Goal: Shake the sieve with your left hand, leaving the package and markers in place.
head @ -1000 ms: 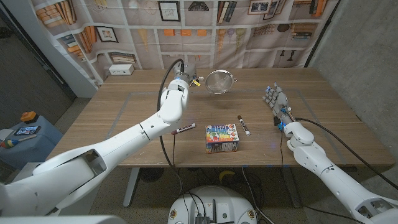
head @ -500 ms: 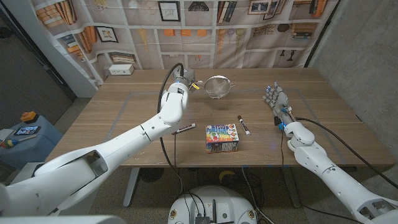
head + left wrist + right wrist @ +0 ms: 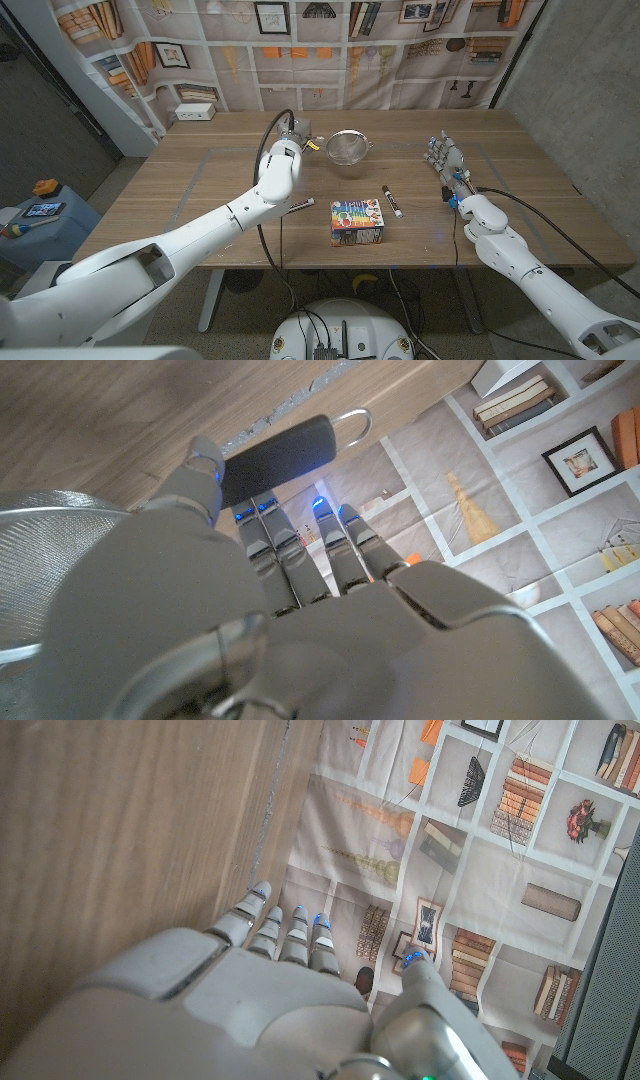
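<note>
A round metal sieve [image 3: 348, 148] with a black handle [image 3: 275, 450] sits low over the far middle of the table, bowl opening up; I cannot tell if it touches the wood. My left hand [image 3: 297, 131] grips the handle, fingers [image 3: 262, 538] wrapped around it, and the mesh [image 3: 40, 560] lies beside the palm. The colourful package [image 3: 357, 221] lies near the front edge. One marker [image 3: 393, 200] lies just right of it and another marker [image 3: 293, 208] just left, partly under my left forearm. My right hand [image 3: 447, 158] stands at the right, fingers apart, holding nothing.
The wooden table [image 3: 200, 190] has bare room at the left and far right. A white box [image 3: 195, 112] sits on the table at the far left corner. The bookshelf-print curtain [image 3: 480, 830] hangs behind the table.
The sieve has come down from a tilted, raised pose to a level, lower one, and my left hand has come down with it. Package, markers and right hand have not moved.
</note>
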